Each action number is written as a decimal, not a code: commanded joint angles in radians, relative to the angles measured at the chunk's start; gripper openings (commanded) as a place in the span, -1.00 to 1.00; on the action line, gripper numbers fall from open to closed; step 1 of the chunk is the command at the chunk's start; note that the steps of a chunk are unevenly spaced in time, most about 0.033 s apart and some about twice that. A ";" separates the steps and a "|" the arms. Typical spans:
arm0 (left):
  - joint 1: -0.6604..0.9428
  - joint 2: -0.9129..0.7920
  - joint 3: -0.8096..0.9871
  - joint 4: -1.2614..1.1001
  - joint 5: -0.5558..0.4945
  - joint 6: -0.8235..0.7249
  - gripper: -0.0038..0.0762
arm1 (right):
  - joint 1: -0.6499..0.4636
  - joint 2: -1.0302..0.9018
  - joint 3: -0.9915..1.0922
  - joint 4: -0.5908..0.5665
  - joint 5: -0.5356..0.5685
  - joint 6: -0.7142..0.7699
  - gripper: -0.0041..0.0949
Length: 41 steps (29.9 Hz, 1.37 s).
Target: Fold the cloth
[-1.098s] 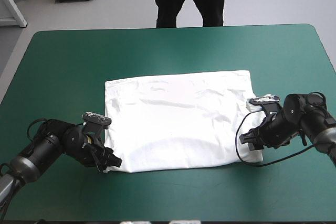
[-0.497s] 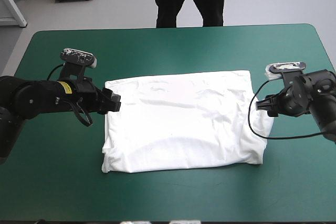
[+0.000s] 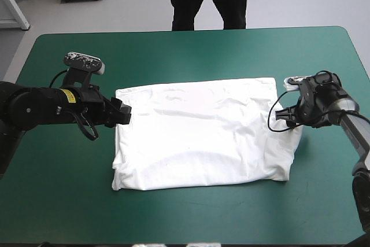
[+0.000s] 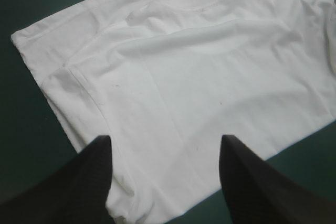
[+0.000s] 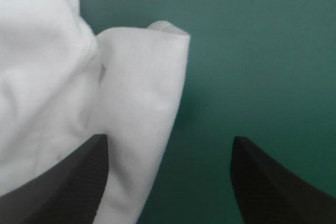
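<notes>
The white T-shirt (image 3: 196, 134) lies folded into a wide rectangle in the middle of the teal-green table (image 3: 191, 50). My left gripper (image 3: 122, 115) hovers at the shirt's left edge, near its far corner, fingers open and holding nothing. In the left wrist view the T-shirt (image 4: 189, 87) spreads ahead of the left gripper (image 4: 165, 148). My right gripper (image 3: 278, 115) sits at the shirt's right edge, open. In the right wrist view a folded flap of the T-shirt (image 5: 136, 103) lies between and beside the fingers of the right gripper (image 5: 169, 148), not gripped.
Bare teal-green cover surrounds the shirt on all sides. The table's right edge (image 3: 359, 56) runs just beyond my right arm.
Both grippers left the shirt's near corners and moved toward the far side, now standing at its left and right edges. The shirt stays flat.
</notes>
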 commanded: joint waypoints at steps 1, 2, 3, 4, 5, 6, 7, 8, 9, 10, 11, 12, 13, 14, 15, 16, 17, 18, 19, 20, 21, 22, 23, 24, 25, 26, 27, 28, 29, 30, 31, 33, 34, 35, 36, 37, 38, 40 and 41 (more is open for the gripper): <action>-0.004 -0.023 -0.034 -0.022 -0.037 0.002 0.19 | -0.032 -0.010 -0.029 0.005 -0.042 -0.023 0.34; -0.004 -0.023 -0.034 -0.020 -0.037 0.002 0.19 | -0.034 -0.005 -0.029 0.015 -0.045 -0.038 0.32; -0.004 -0.023 -0.034 -0.020 -0.037 0.002 0.19 | -0.037 0.005 -0.029 0.028 -0.049 -0.057 0.28; -0.004 -0.023 -0.034 -0.020 -0.040 0.002 0.19 | -0.037 0.017 -0.029 0.028 -0.049 -0.063 0.24; -0.004 -0.023 -0.034 -0.020 -0.041 0.002 0.19 | -0.037 0.030 -0.029 0.028 -0.049 -0.065 0.20; -0.004 -0.023 -0.034 -0.020 -0.042 0.002 0.19 | -0.037 0.045 -0.029 0.038 -0.050 -0.065 0.13; -0.004 -0.023 -0.034 -0.020 -0.042 0.002 0.19 | -0.037 0.060 -0.029 0.048 -0.053 -0.065 0.04; -0.004 -0.023 -0.034 -0.020 -0.042 0.002 0.19 | -0.037 0.068 -0.029 0.054 -0.053 -0.069 -0.03; -0.004 -0.023 -0.034 -0.020 -0.037 0.002 0.19 | -0.037 0.084 -0.029 0.073 -0.053 -0.084 -0.13; -0.004 -0.023 -0.034 -0.020 -0.028 0.002 0.19 | -0.037 0.095 -0.029 0.088 -0.053 -0.094 -0.24; -0.004 -0.023 -0.034 -0.020 -0.017 0.000 0.19 | -0.037 0.105 -0.029 0.095 -0.053 -0.101 -0.33; -0.004 -0.023 -0.034 -0.020 -0.008 -0.003 0.19 | -0.037 0.112 -0.029 0.102 -0.053 -0.106 -0.47; -0.004 -0.023 -0.034 -0.020 0.002 -0.006 0.19 | -0.037 0.121 -0.029 0.104 -0.053 -0.109 -0.57; -0.004 -0.024 -0.034 -0.020 0.012 -0.006 0.19 | -0.037 0.125 -0.029 0.104 -0.054 -0.110 -0.71; -0.004 -0.028 -0.035 -0.020 0.022 -0.006 0.19 | -0.037 0.127 -0.029 0.104 -0.055 -0.110 -0.80; -0.004 -0.032 -0.036 -0.020 0.029 -0.006 0.19 | -0.037 0.127 -0.029 0.104 -0.055 -0.110 -0.89; -0.004 -0.035 -0.036 -0.020 0.029 -0.006 0.19 | -0.037 0.127 -0.029 0.104 -0.057 -0.110 -0.95; -0.004 -0.043 -0.036 -0.020 0.029 -0.006 0.19 | -0.037 0.127 -0.029 0.102 -0.056 -0.117 -0.95; -0.004 -0.047 -0.039 -0.017 0.027 -0.006 0.19 | -0.037 0.127 -0.029 0.095 -0.056 -0.117 -0.95; -0.004 -0.053 -0.050 -0.012 0.027 -0.006 0.19 | -0.037 0.127 -0.029 0.095 -0.050 -0.117 -0.95; -0.004 -0.055 -0.057 -0.012 0.027 -0.006 0.19 | -0.037 0.127 -0.034 0.097 -0.042 -0.117 -0.95; -0.004 -0.061 -0.067 -0.012 0.029 -0.006 0.19 | -0.037 0.126 -0.042 0.105 -0.022 -0.117 -0.95; -0.004 -0.065 -0.074 -0.007 0.029 -0.006 0.19 | -0.037 0.126 -0.062 0.115 0.000 -0.120 -0.95; -0.004 -0.068 -0.082 -0.003 0.032 -0.006 0.19 | -0.037 0.123 -0.080 0.127 0.022 -0.132 -0.95; -0.004 -0.075 -0.088 0.002 0.037 -0.006 0.19 | -0.037 0.119 -0.100 0.141 0.040 -0.145 -0.95; -0.004 -0.079 -0.092 0.007 0.042 -0.006 0.19 | -0.037 0.109 -0.131 0.167 0.060 -0.163 -0.95; -0.004 -0.085 -0.092 0.009 0.042 -0.006 0.19 | -0.035 0.099 -0.153 0.186 0.071 -0.168 -0.95; -0.004 -0.091 -0.092 0.012 0.042 -0.006 0.19 | -0.035 0.087 -0.182 0.208 0.083 -0.183 -0.95; -0.004 -0.093 -0.092 0.012 0.044 -0.006 0.19 | -0.033 0.075 -0.212 0.238 0.091 -0.195 -0.95; -0.004 -0.093 -0.092 0.012 0.044 -0.008 0.19 | -0.033 0.067 -0.240 0.268 0.099 -0.212 -0.95; -0.004 -0.093 -0.092 0.012 0.047 -0.005 0.19 | -0.033 0.058 -0.267 0.324 0.115 -0.238 -0.95; -0.004 -0.093 -0.092 0.012 0.055 -0.005 0.19 | -0.026 0.051 -0.302 0.396 0.139 -0.272 -0.95; -0.004 -0.093 -0.092 0.012 0.057 -0.005 0.19 | -0.012 0.049 -0.310 0.419 0.145 -0.284 -0.95; -0.004 -0.093 -0.092 0.012 0.057 -0.005 0.19 | 0.000 0.047 -0.311 0.429 0.145 -0.285 -0.95; -0.004 -0.093 -0.092 0.012 0.056 -0.005 0.19 | 0.015 0.047 -0.311 0.428 0.144 -0.285 -0.95; -0.004 -0.093 -0.092 0.012 0.054 -0.005 0.19 | 0.037 0.052 -0.311 0.424 0.141 -0.291 -0.95; -0.004 -0.093 -0.092 0.012 0.052 -0.005 0.19 | 0.059 0.056 -0.305 0.423 0.136 -0.295 -0.95; -0.004 -0.093 -0.092 0.012 0.045 -0.005 0.19 | 0.095 0.072 -0.298 0.420 0.126 -0.298 -0.95; -0.004 -0.093 -0.092 0.012 0.043 -0.005 0.19 | 0.114 0.081 -0.298 0.414 0.122 -0.298 -0.95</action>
